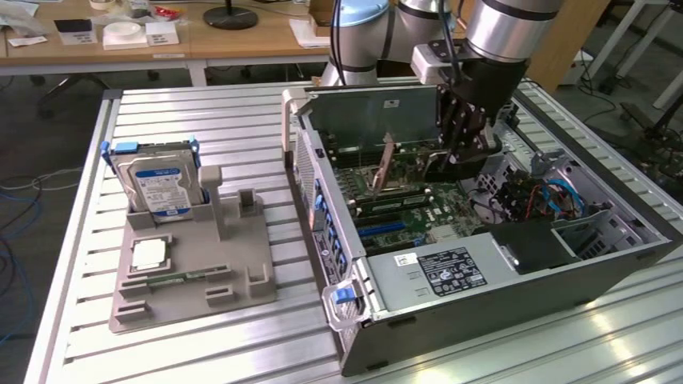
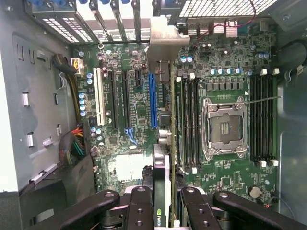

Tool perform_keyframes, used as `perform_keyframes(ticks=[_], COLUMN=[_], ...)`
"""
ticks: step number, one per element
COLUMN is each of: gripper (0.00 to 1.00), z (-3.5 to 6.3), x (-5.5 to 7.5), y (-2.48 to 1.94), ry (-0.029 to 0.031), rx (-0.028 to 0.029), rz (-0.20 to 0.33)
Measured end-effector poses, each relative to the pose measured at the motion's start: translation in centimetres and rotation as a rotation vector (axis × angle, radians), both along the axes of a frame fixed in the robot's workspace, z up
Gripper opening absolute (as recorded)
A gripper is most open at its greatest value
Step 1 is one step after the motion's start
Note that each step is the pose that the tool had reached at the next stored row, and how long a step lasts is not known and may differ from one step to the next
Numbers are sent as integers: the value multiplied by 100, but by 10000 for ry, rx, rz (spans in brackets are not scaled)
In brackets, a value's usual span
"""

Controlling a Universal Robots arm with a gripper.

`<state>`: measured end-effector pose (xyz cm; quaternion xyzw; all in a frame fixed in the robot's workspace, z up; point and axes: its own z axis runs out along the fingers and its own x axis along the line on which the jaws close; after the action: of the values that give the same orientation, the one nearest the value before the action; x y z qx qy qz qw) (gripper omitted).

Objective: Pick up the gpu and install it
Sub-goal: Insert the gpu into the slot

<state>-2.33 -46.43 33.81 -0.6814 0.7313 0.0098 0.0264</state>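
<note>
Currently gripping the gpu edge-on, with fingers clamped on its faces, hovering near the blue expansion slot; may jam or bend contacts if pressed down tilted or off that slot.

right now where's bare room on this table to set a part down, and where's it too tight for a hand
Bare slats: the table behind the grey holder, and the near edge in front of it. The strip between holder and computer case is narrow. Crowded inside the case, where the gripper holds the gpu.
</note>
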Motion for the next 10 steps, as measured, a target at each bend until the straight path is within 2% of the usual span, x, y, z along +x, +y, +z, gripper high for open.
perform_keyframes(ticks=[4,10], gripper=[27,27], z=[-50,-113], x=[1,-6], y=[-2,-47], ry=[0,-1], rx=[-1,3], rz=[2,0])
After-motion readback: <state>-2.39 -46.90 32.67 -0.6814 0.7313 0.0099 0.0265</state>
